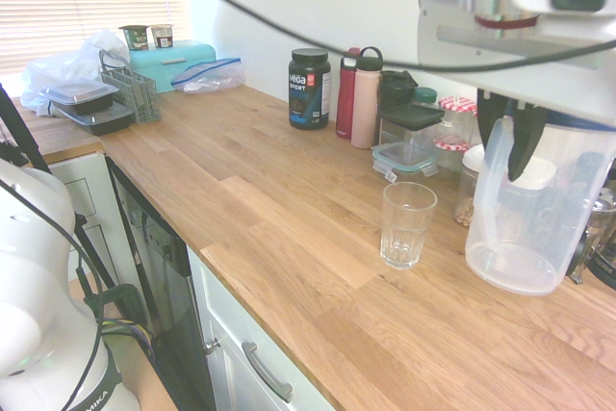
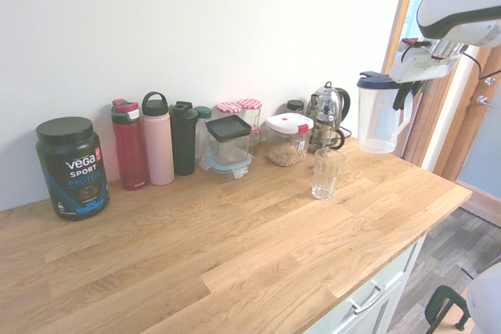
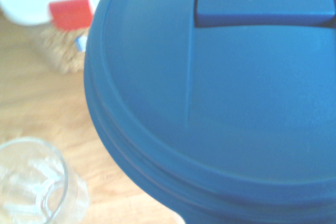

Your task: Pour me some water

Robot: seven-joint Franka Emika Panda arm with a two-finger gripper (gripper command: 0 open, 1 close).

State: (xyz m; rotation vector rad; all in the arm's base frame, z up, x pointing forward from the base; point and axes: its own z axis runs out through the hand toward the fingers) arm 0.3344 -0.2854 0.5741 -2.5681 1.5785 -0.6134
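A long wooden counter [image 2: 258, 248] runs along a white wall. The white robot arm [image 2: 462, 5] reaches in from above at one end, its wrist angled steeply downward. Its gripper [image 2: 407, 91] is clamped shut on the handle of a clear plastic jug [image 2: 377, 119] with a dark blue lid [image 3: 220, 87], and the jug hangs in the air above the counter, close to upright.

The second exterior view shows the jug lifted clear of the wood, near a metal kettle [image 2: 327, 115]; the first exterior view shows the dark fingers [image 1: 525, 137] pinching the handle from close by. The wrist view is nearly filled by the blue lid, seen from above, with the rim of a drinking glass [image 3: 31, 182] in one corner.

That glass [image 2: 326, 173] stands upright on the counter, near the jug and not touching it. The water cannot be made out plainly in any view, either in the jug or in the glass.

Along the wall stand a black protein tub [image 2: 72, 166], a red bottle [image 2: 129, 146], a pink bottle [image 2: 158, 140], a black bottle [image 2: 184, 138] and several lidded food containers [image 2: 286, 138].
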